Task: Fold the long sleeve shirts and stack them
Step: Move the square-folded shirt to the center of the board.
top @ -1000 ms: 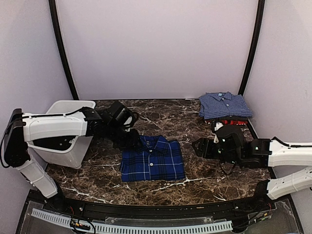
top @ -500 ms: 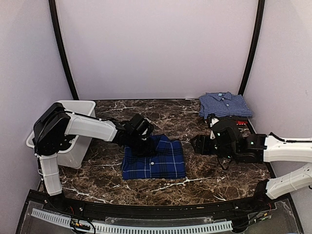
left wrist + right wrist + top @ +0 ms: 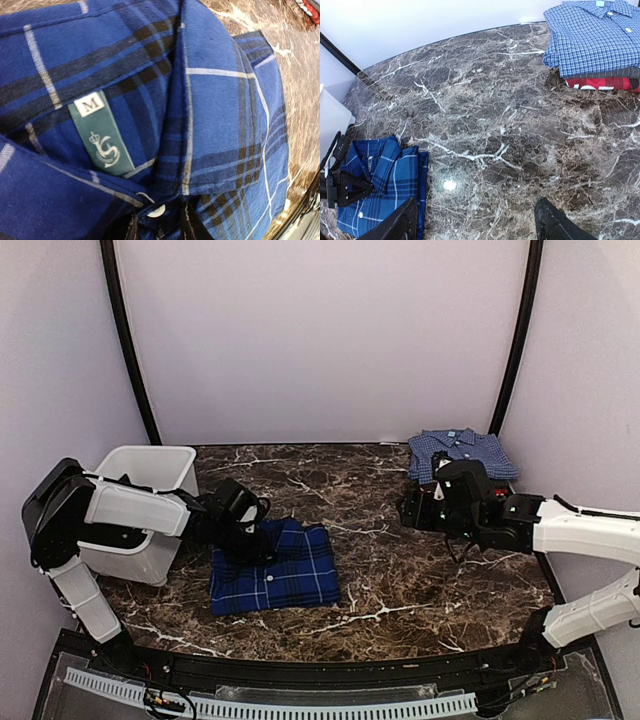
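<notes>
Now the folded deep-blue plaid shirt lies further left than a moment ago, nearer the bin and farther from the far-right stack, as we drag it by the collar pinched in our left gripper while our right gripper gapes empty, so stacking waits.

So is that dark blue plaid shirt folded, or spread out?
Folded: the dark blue plaid shirt lies as a compact rectangle on the table, no sleeves showing, its collar at the left end effector.
</notes>
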Controlling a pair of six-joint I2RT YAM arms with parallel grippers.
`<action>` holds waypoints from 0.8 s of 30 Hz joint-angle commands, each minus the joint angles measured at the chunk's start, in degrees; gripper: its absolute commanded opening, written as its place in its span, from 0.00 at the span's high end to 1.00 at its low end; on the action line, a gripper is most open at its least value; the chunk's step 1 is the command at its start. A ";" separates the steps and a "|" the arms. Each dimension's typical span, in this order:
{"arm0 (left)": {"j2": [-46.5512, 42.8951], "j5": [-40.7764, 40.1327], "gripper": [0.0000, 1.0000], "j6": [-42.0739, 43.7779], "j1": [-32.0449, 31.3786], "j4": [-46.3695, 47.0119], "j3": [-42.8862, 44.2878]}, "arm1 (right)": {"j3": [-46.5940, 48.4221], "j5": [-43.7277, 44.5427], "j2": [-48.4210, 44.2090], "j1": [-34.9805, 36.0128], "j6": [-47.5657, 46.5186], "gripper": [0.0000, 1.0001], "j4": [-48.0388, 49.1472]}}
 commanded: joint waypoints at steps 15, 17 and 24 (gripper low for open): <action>-12.56 8.34 0.54 11.78 0.34 -8.72 5.38 | 16.67 -4.98 22.72 -17.10 -6.79 0.32 -7.13; -14.63 7.88 0.50 12.25 0.33 -9.70 6.29 | 19.63 -4.79 27.69 -18.32 -8.04 0.37 -7.76; -18.81 7.49 0.46 15.01 0.50 -12.05 8.23 | 28.95 -2.26 38.91 -21.53 -8.51 0.44 -9.10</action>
